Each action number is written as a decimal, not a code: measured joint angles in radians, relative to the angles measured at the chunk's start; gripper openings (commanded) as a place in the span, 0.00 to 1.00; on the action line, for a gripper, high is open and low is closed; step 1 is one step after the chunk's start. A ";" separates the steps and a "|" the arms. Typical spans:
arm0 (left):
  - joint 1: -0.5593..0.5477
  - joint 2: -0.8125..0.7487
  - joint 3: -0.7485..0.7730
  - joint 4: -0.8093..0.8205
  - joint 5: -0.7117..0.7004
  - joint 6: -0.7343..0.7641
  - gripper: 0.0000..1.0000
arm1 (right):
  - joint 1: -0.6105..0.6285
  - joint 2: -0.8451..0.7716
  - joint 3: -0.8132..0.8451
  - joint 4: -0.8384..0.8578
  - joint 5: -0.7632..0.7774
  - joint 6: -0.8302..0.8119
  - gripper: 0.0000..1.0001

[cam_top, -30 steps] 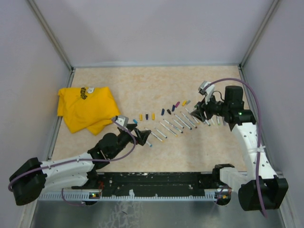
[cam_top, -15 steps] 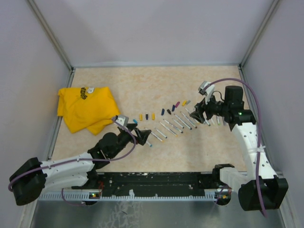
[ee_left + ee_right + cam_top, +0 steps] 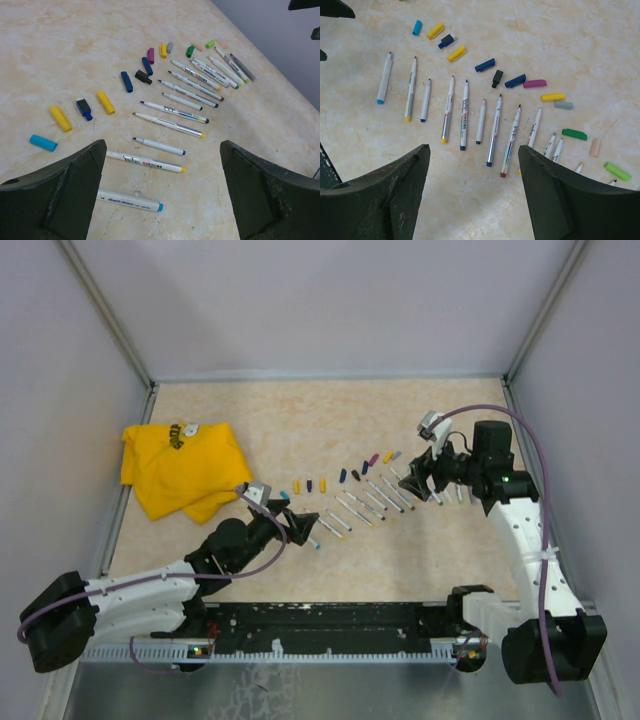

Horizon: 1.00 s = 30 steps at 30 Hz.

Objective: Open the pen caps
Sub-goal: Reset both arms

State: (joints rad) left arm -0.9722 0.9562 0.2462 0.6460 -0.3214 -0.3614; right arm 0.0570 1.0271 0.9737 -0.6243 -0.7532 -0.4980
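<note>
Several uncapped whitish pens (image 3: 365, 505) lie side by side in a slanted row on the beige table. Just beyond them lies a row of loose pen caps (image 3: 345, 476). In the right wrist view these run from a light blue cap (image 3: 417, 27) through a magenta cap (image 3: 535, 83) to a light green cap (image 3: 617, 170). My left gripper (image 3: 300, 525) hovers open over the row's left end, above a pen with a light blue end (image 3: 145, 162). My right gripper (image 3: 418, 478) hangs open above the row's right end, nothing between its fingers (image 3: 555, 195).
A crumpled yellow cloth (image 3: 180, 468) lies at the table's left side. Grey walls enclose the table on three sides. A black rail (image 3: 330, 620) runs along the near edge between the arm bases.
The right gripper's jaws stand a little wider than a second ago. Neither arm has shifted, and the pens and caps lie as before.
</note>
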 measured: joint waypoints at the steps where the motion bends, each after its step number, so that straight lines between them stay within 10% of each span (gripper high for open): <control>1: 0.000 0.000 0.000 0.000 0.000 0.000 1.00 | 0.000 0.000 0.000 -0.001 0.000 0.000 0.72; 30: 0.003 0.000 0.000 -0.020 0.001 0.000 1.00 | 0.000 -0.011 0.000 -0.013 0.000 -0.006 0.74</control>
State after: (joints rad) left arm -0.9688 0.9562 0.2466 0.6262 -0.3206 -0.3618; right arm 0.0570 1.0157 0.9737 -0.6373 -0.7532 -0.5037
